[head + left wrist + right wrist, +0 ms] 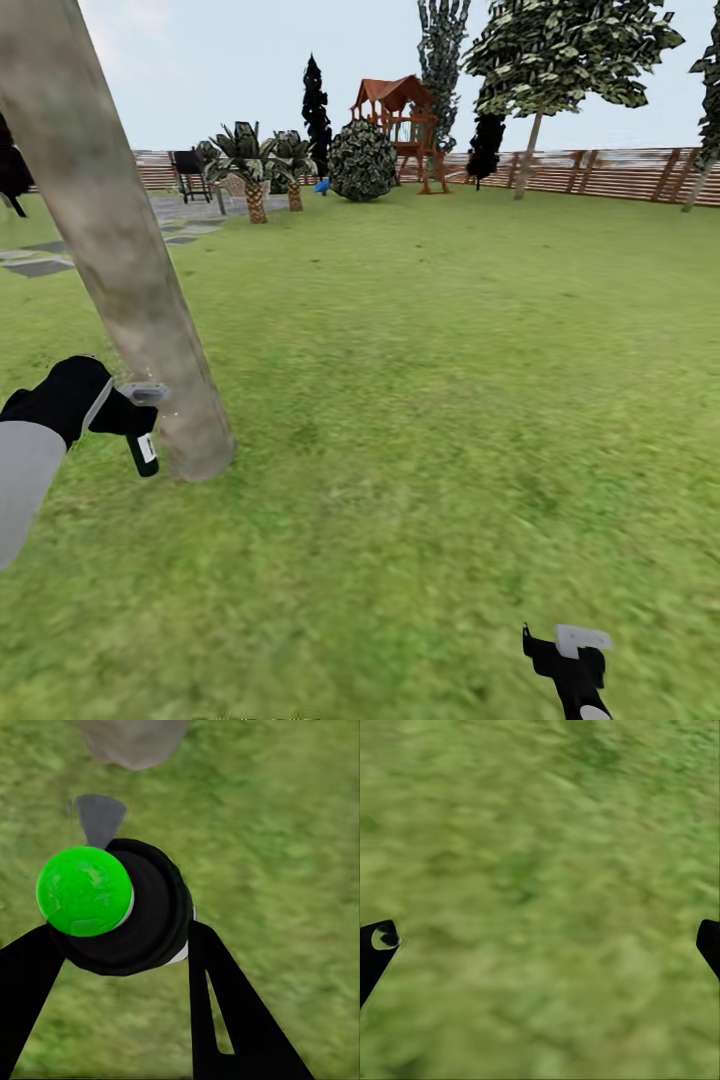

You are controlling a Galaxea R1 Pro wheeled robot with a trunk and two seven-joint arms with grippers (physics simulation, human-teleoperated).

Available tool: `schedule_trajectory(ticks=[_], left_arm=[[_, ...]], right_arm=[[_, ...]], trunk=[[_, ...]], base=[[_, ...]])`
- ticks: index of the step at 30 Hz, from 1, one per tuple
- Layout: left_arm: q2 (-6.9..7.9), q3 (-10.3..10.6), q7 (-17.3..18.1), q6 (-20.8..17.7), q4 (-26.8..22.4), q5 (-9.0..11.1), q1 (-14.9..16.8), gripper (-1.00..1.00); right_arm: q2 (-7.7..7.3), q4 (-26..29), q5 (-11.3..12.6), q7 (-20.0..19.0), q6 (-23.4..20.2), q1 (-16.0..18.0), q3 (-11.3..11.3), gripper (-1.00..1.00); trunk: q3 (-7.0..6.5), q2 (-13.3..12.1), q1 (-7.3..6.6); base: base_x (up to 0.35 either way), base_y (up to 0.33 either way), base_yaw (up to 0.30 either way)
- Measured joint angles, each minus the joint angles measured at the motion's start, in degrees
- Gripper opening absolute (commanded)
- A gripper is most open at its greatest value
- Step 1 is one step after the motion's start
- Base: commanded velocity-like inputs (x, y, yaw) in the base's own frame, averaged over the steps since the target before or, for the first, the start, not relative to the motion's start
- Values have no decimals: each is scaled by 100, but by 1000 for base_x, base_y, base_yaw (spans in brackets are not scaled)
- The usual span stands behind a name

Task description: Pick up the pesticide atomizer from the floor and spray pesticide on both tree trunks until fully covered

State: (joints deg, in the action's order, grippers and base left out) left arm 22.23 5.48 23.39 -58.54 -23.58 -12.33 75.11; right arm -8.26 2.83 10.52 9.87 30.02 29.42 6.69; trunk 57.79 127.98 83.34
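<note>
1. Out on the lawn (pixel 430 400), a brown slat fence (pixel 620 172) runs along the far edge.
2. Thick tree trunk (pixel 120 260) leans at the near left.
3. Left gripper (pixel 135 420) is clamped on the pesticide atomizer (pixel 145 452), just beside the trunk's base.
4. Right gripper (pixel 570 650) hangs over grass, fingers spread wide, holding nothing.

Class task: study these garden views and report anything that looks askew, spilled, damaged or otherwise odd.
One thing stands out: the thick grey-brown mottled tree trunk leans markedly in the head view. The left claw holds the small dark atomizer bottle right beside its base. Nothing looks spilled or broken.
</note>
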Motion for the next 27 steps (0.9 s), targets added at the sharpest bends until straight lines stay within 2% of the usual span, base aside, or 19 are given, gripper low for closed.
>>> schedule_trajectory(ticks=[1, 4, 12, 18, 27], left_arm=[[44, -18, 0, 4, -7, -21, 2, -100], [38, -27, 0, -2, -2, 8, -16, -100], [5, 10, 1, 0, 0, 15, -85, -100], [14, 5, 1, 1, -1, 14, -80, -100], [25, 2, 1, 0, -2, 19, -51, -100]], right_arm=[[0, 0, 0, 0, 1, 0, 0, 100], [0, 0, 0, 0, 0, 0, 0, 100], [-15, 0, 3, 1, 1, 0, 0, 100], [-27, 0, 0, 1, 0, 0, 1, 100], [-7, -2, -1, 1, 3, 2, 1, 100]], trunk=[[0, 0, 0], [0, 0, -1], [0, 0, -3], [0, 0, -3], [0, 0, 0]], base=[[0, 0, 276], [84, 0, 265], [308, -44, 28], [270, -158, 11], [37, -261, 257]])
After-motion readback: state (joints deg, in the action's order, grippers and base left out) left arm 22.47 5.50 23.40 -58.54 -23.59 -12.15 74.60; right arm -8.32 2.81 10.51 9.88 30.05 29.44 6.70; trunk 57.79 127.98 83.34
